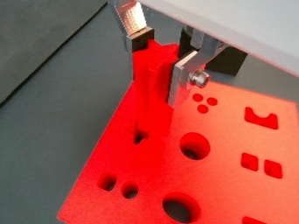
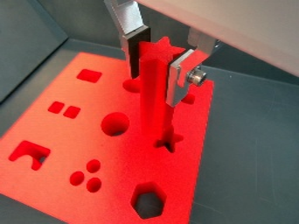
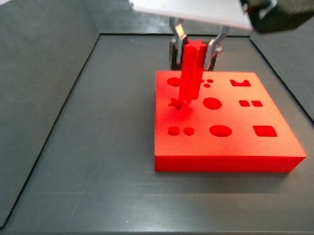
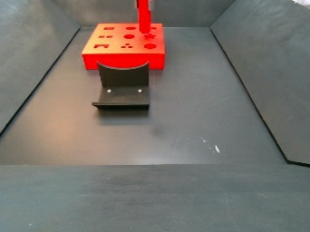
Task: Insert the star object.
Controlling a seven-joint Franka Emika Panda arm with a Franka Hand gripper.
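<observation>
The star object (image 2: 153, 101) is a long, slim red peg with a star-shaped top. It is held upright over the wide red block (image 2: 111, 92), with its lower end just above the star-shaped hole (image 2: 169, 141). My gripper (image 2: 159, 66) is shut on the peg's upper end, one finger on each side. Both wrist views show this; the gripper (image 1: 160, 66) holds the peg (image 1: 149, 96) over the block (image 1: 233, 140). In a side view the gripper (image 3: 194, 44) holds the peg (image 3: 192, 73) above the block (image 3: 227, 163). The peg (image 4: 143, 16) also shows far off.
The block (image 4: 121, 60) has several other shaped holes: circles, squares, a hexagon (image 2: 149, 203). The dark fixture (image 4: 121, 91) stands on the floor just in front of the block. Dark walls rise around the grey floor (image 4: 158, 136).
</observation>
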